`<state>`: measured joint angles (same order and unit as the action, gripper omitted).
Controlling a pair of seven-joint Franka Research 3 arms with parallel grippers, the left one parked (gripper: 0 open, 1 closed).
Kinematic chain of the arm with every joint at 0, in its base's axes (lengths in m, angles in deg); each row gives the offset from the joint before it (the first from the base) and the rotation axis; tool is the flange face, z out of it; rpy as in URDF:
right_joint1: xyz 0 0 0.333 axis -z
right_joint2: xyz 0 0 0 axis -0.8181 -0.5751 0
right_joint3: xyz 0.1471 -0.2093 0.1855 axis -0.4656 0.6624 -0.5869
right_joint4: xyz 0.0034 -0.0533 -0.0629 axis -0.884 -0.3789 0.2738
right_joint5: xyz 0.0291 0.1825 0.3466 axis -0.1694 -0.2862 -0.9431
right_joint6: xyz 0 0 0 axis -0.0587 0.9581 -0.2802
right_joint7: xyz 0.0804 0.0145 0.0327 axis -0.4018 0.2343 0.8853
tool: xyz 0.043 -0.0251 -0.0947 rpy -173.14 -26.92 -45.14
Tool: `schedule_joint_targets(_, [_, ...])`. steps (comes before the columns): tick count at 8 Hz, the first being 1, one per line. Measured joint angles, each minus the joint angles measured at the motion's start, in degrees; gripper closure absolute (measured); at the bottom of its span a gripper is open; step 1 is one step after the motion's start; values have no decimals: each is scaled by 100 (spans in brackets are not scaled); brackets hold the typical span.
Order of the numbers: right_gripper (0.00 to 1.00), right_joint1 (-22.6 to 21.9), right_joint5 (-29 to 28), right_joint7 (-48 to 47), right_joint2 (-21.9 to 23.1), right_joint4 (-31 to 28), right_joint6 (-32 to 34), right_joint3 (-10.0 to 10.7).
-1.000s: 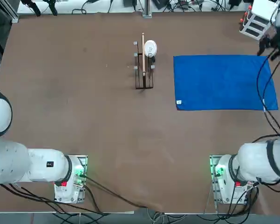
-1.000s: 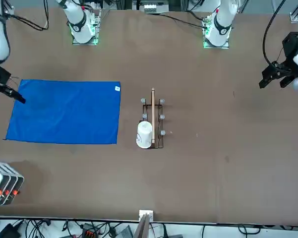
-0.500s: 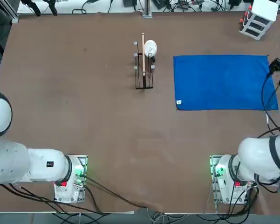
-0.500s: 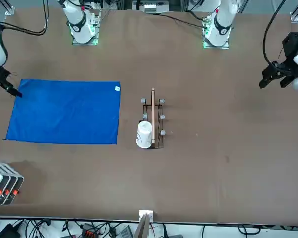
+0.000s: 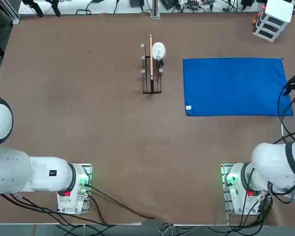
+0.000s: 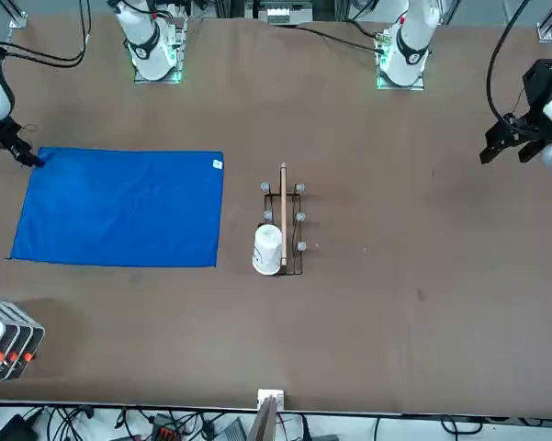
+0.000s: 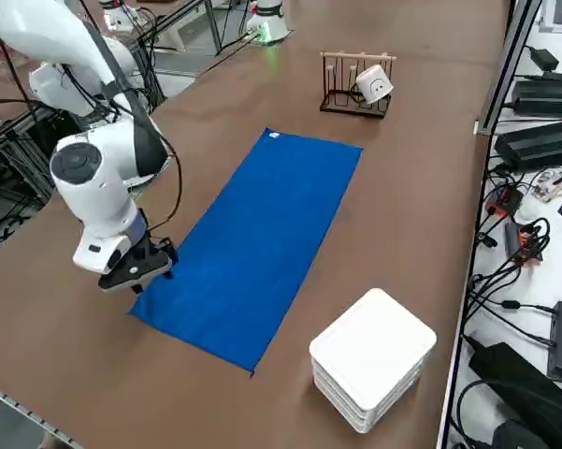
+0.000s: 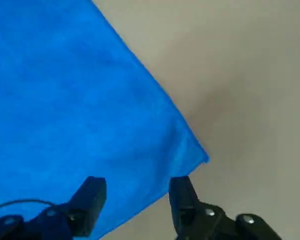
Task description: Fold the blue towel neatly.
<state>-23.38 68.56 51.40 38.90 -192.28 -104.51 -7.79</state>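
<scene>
Right end effector (image 8: pixel 135 200) fingers apart, empty, poised over near right corner of towel (image 5: pixel 234 87). Towel flat, unfolded on tabletop (image 5: pixel 88 113), right of rack (image 5: pixel 151 66).
</scene>
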Motion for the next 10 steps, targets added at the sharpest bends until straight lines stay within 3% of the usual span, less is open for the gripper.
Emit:
schedule_joint_targets(3, [24,367,0,276,-425,-13,-446,-2])
schedule_joint_targets(10, [22,651,-239,373,-698,8,-614,-53])
